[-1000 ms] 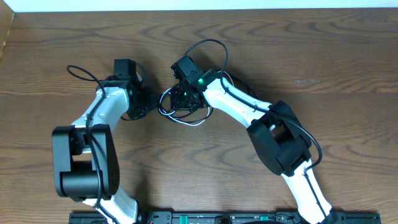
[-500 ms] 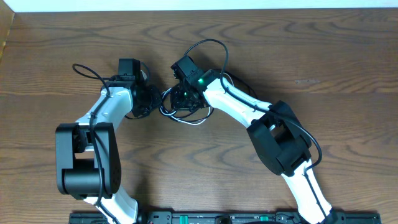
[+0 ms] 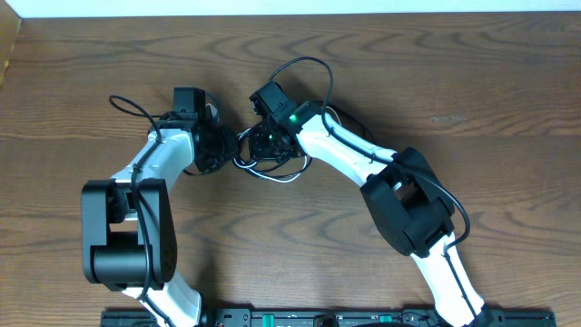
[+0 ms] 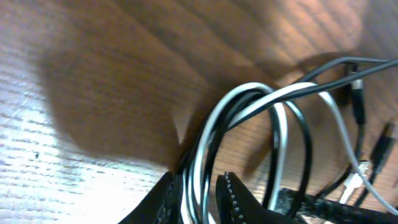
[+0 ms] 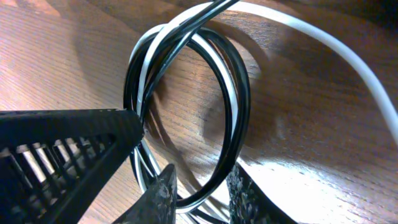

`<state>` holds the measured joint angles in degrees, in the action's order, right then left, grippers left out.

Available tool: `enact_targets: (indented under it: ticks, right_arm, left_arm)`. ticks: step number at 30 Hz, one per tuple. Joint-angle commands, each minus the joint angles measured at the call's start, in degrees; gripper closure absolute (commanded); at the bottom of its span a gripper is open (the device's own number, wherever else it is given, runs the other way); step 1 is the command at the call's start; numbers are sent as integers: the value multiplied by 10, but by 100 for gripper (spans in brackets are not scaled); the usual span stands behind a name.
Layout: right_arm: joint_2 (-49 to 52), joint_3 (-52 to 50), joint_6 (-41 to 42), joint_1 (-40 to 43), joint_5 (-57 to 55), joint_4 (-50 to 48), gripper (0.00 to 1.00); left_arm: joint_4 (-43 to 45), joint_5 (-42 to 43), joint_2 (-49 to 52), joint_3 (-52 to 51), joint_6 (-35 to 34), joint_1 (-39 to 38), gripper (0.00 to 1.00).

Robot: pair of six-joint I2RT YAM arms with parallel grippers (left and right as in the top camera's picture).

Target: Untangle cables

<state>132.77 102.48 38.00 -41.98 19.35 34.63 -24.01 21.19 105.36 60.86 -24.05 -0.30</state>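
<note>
The black and white cables [image 3: 270,169] lie in a tangled coil on the wooden table between my two grippers. My left gripper [image 3: 223,145] is at the coil's left side. In the left wrist view its jaws [image 4: 200,200] are closed on a bundle of black [image 4: 306,143] and white [image 4: 281,124] strands. My right gripper [image 3: 264,143] is at the coil's top. In the right wrist view its jaws [image 5: 202,194] grip a paired black [image 5: 241,93] and white [image 5: 348,56] loop. Small plug ends [image 4: 357,102] lie at the right of the left wrist view.
Thick black arm wires [image 3: 304,64] [image 3: 127,104] loop out behind the right wrist and the left wrist. A black ribbed part of the left gripper [image 5: 62,143] crowds the left of the right wrist view. Bare wood table [image 3: 454,82] surrounds the tangle.
My left arm has moved right, bringing its gripper against the left side of the coil. The right arm and the coil have stayed in place.
</note>
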Motion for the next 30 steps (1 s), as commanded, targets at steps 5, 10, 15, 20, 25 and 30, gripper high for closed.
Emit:
enact_targets:
  ticks: [5, 10, 15, 20, 25, 30]
  right_arm:
    - [14, -3, 5, -5, -8, -1, 78]
    - [14, -3, 5, -5, -8, 2, 81]
    - [14, -3, 5, -5, -8, 3, 79]
    - [14, -3, 5, -5, -8, 3, 74]
    - [14, -4, 5, -12, -9, 5, 73]
    - [14, -11, 11, -21, -20, 2, 72]
  left_arm:
    - [4, -13, 33, -9, -16, -1, 76]
    - [8, -13, 33, -9, -16, -1, 90]
    - [12, -13, 33, -9, -16, 0, 89]
    - [15, -10, 33, -9, -16, -1, 89]
    - [19, -7, 33, -9, -16, -1, 89]
    - [19, 1, 33, -9, -16, 0, 89]
